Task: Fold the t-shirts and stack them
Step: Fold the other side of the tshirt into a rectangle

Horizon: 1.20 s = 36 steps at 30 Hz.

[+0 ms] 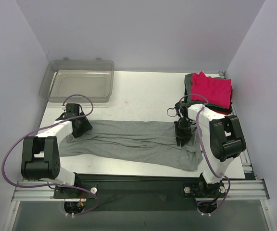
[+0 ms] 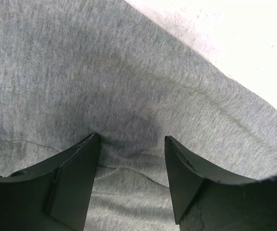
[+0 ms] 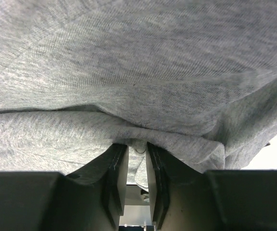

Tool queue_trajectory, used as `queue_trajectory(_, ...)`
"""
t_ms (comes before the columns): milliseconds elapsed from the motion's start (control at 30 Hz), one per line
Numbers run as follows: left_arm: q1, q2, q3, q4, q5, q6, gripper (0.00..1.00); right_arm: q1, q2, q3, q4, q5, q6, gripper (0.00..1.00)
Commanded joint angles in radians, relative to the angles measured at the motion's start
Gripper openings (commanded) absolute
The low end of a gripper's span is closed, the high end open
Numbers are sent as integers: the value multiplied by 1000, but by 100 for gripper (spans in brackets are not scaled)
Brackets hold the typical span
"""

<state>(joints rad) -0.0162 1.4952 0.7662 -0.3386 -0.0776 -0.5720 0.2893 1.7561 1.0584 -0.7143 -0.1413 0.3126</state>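
Note:
The large heather-grey t-shirt lies as a long rumpled strip across the table's front. My left gripper is low over its left end. In the left wrist view the left gripper is open, its fingers straddling a soft fold of grey cloth. My right gripper is on the shirt's right part. In the right wrist view the right gripper is closing on a fold of the grey cloth, which drapes over its tips. The folded stack, pink-red on top of green, dark and grey, sits at the back right.
A clear plastic bin stands at the back left. Bare white table lies between the bin and the stack. The walls close in on both sides and behind. The arms' bases and a black rail run along the near edge.

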Motion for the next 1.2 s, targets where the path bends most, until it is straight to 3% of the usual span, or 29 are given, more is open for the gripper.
queue_trajectory(0, 5, 43, -24, -11, -1, -12, 67, 4, -41, -12, -77, 26, 12, 20)
queue_trajectory(133, 5, 37, -31, -16, -2, -14, 67, 25, -93, -21, -137, 32, 31, 16)
queue_trajectory(400, 5, 19, -53, -23, -2, -9, 67, 97, -138, 2, -246, -17, 52, 16)
queue_trajectory(667, 5, -10, -68, -37, -5, 3, 67, 136, -87, 28, -251, -142, 49, 12)
queue_trajectory(1167, 9, -33, -71, -68, -7, 43, 67, 240, 8, 81, -274, -216, 71, 10)
